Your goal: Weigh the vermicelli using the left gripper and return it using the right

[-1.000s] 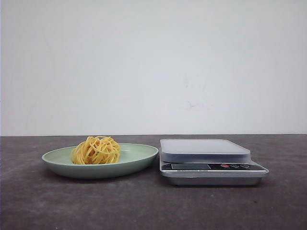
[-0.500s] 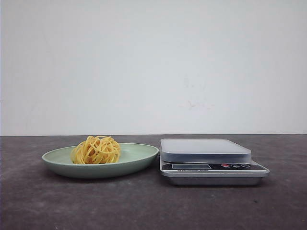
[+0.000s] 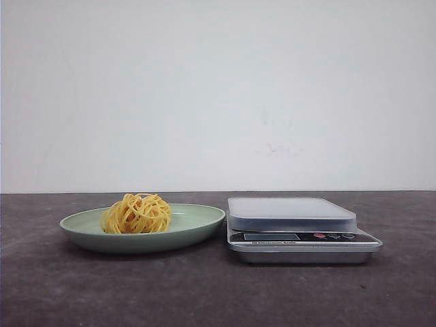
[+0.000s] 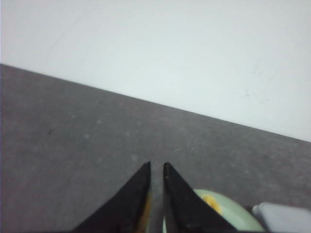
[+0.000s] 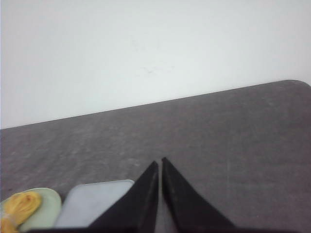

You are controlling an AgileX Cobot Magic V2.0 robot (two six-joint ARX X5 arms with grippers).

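Resting at the left of the dark, finely speckled table (image 3: 204, 293), a shallow oval plate (image 3: 194, 221) of smooth pale green holds the vermicelli (image 3: 136, 214). The noodles form a round, tangled nest of thin yellow strands, sitting left of the plate's middle and well inside its rim. Just beside the plate, to its right, stands a kitchen scale (image 3: 300, 238): a flat rectangular platform with rounded corners and a matte grey top, set on a shiny metal base. Its front strip carries a small dark display and a row of little round buttons, one of them red. The platform is bare. Plate rim and scale nearly meet; whether they touch cannot be told. Behind everything is a plain white wall (image 3: 218, 95).

Neither arm shows in the front view. In the left wrist view the left gripper (image 4: 156, 167) appears as two black, pointed wedge fingers, their tips close together with only a narrow slit between and nothing in it. Past them lie part of the green plate (image 4: 235, 216), a bit of yellow vermicelli (image 4: 211, 201), and a corner of the scale (image 4: 284, 218).

In the right wrist view the right gripper (image 5: 159, 164) shows the same black wedges, nearly touching at the tips and holding nothing. Beyond its fingers lie the scale's grey platform (image 5: 92, 201) and the plate (image 5: 46, 204) with the noodle nest (image 5: 19, 204).
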